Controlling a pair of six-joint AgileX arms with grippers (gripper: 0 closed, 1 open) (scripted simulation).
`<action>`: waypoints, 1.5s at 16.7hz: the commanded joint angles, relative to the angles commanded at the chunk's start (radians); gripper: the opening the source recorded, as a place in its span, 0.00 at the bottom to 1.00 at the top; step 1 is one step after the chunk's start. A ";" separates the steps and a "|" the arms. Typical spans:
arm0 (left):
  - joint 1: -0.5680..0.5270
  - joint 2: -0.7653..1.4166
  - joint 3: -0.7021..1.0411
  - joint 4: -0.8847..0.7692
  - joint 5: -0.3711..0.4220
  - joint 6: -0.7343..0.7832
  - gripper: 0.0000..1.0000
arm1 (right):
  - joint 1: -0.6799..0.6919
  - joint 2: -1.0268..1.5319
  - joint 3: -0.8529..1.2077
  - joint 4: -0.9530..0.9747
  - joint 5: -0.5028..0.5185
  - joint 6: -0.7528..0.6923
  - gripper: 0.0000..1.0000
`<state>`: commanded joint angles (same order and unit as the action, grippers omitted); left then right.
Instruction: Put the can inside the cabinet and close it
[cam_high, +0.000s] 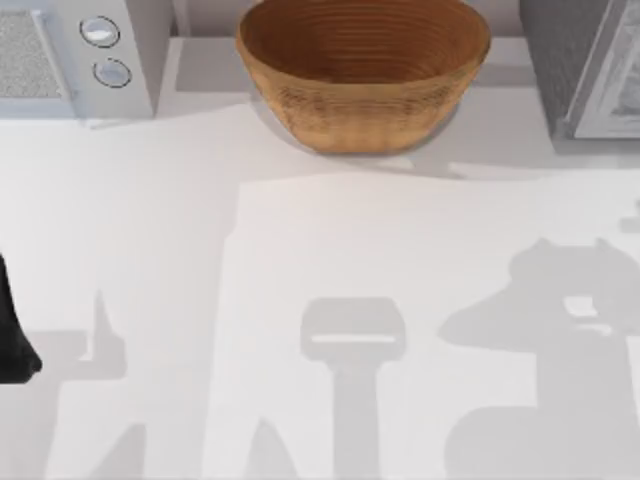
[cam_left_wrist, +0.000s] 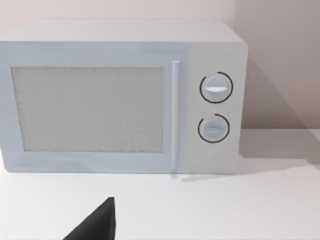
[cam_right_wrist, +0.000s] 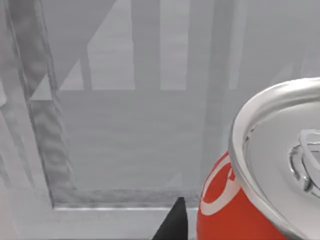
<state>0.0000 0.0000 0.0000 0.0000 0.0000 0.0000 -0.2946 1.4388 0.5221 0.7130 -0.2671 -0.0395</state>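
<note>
In front of the grey cabinet (cam_right_wrist: 125, 125), the red can (cam_right_wrist: 260, 185) is sitting close beside the right gripper; whether that claw is pinching it, I cannot tell. The left arm (cam_high: 12, 330) is idling at the table's left edge.

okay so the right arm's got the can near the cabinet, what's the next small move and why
Probably ease the red can forward into the grey cabinet. The right wrist view shows the can close beside the camera with the cabinet's interior straight ahead, so it does not look set down yet. The left arm sits at the table's left edge.
</note>
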 joint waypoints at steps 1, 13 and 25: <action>0.000 0.000 0.000 0.000 0.000 0.000 1.00 | 0.000 -0.001 0.000 0.000 0.000 0.000 0.00; 0.000 0.000 0.000 0.000 0.000 0.000 1.00 | 0.130 -0.633 -0.230 -0.314 0.118 0.017 0.00; 0.000 0.000 0.000 0.000 0.000 0.000 1.00 | 0.287 -1.403 -0.509 -0.695 0.260 0.038 0.00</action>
<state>0.0000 0.0000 0.0000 0.0000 0.0000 0.0000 -0.0074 0.0360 0.0131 0.0179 -0.0067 -0.0010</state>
